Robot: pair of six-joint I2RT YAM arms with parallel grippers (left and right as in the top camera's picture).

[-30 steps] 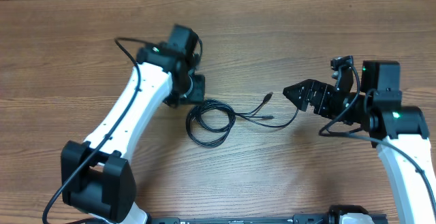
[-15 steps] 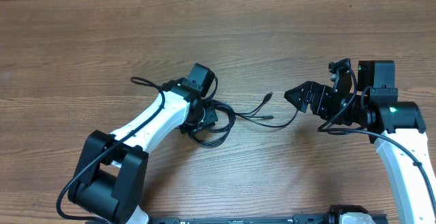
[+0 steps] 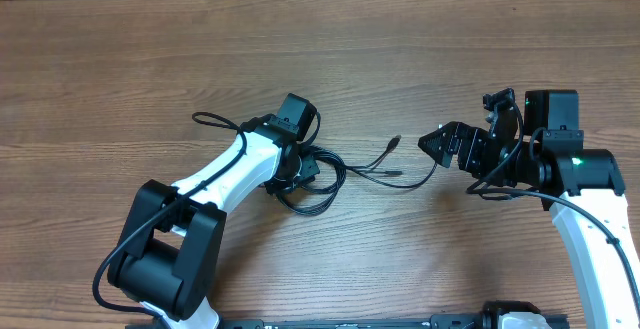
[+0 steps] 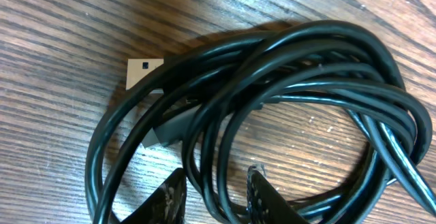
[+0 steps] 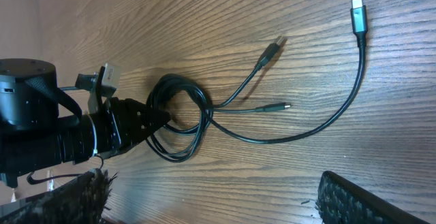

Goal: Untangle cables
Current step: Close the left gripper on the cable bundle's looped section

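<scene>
left claw (image 4: 216, 180) sits at the coil's left edge, jaws partly closed around a couple of strands; whether they actually pinch i cannot tell. cables (image 4: 306, 54) lie in one loose coil, thin, light and floppy, probably slick, so best gripped on a single strand just where it leaves the coil. right of the coil, tails fan out to small plugs (image 3: 394, 142). further right, the right claw (image 5: 211, 200) hangs wide open, empty. wooden table (image 3: 120, 69) is flat, with room to drag.

In the left wrist view the cables (image 4: 286, 67) run off the right and bottom edges; the left gripper (image 4: 215, 197) shows only fingertips, bottom centre, grip unclear.
</scene>
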